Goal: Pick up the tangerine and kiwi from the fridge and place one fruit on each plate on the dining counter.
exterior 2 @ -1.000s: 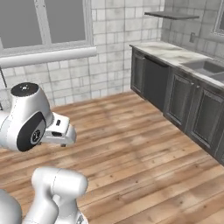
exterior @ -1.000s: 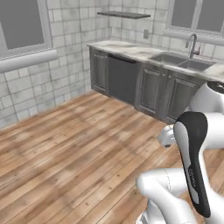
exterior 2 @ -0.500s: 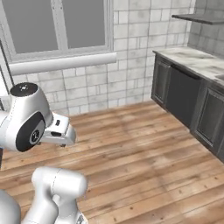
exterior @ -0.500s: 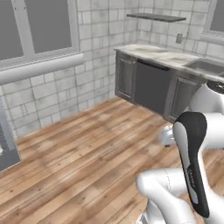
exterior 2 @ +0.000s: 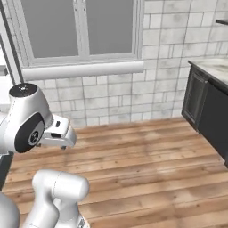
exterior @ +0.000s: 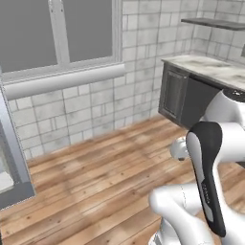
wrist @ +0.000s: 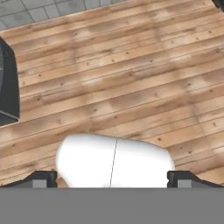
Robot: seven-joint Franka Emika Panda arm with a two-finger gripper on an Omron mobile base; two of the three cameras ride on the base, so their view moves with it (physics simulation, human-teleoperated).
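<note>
Over bare wood floor (wrist: 131, 65), the gripper (wrist: 112, 177) is hanging with its 2 tips spread wide and nothing between them. At 9 o'clock in the left base view a grey-edged panel (exterior: 12, 162) is showing, probably the fridge; whether the tangerine and kiwi are sitting inside, I cannot tell. So the coming move is likely turning on the base swinging toward 9 o'clock.
</note>
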